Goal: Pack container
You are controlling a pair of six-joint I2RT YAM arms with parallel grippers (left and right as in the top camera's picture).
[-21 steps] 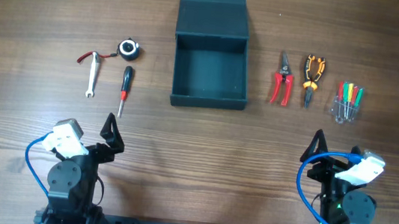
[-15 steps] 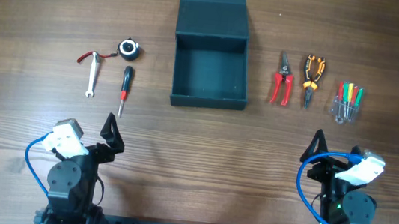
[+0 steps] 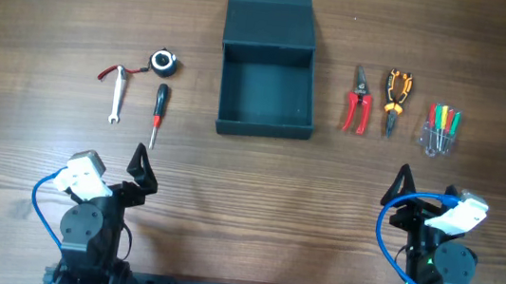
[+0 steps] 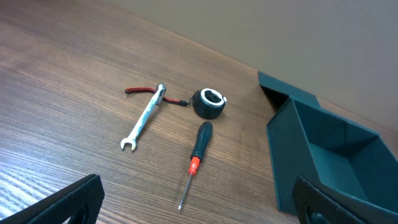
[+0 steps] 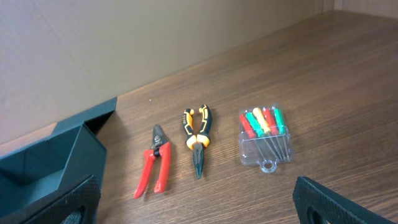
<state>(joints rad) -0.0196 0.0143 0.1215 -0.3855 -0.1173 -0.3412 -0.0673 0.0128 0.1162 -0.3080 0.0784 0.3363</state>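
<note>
The container (image 3: 264, 127) stands at the middle of the table's (image 3: 39, 3) far edge, lid (image 3: 270, 10) flapped back; wrench (image 3: 117, 95), tape measure (image 3: 163, 62) and screwdriver (image 3: 158, 112) lie leftward, red cutters (image 3: 356, 111), pliers (image 3: 394, 99) and screwdriver set (image 3: 440, 128) rightward; left gripper (image 3: 140, 166) and right gripper (image 3: 402, 186) sit near the front edge, jaws spread wide.

Built as two black matte arms, left arm (image 3: 91, 224) and right arm (image 3: 440, 264), with round motor housings. Looped with a blue cable (image 3: 39, 202) apiece. Topped with white camera blocks (image 3: 80, 172). Tipped with black, rough-textured fingers (image 4: 68, 200).
</note>
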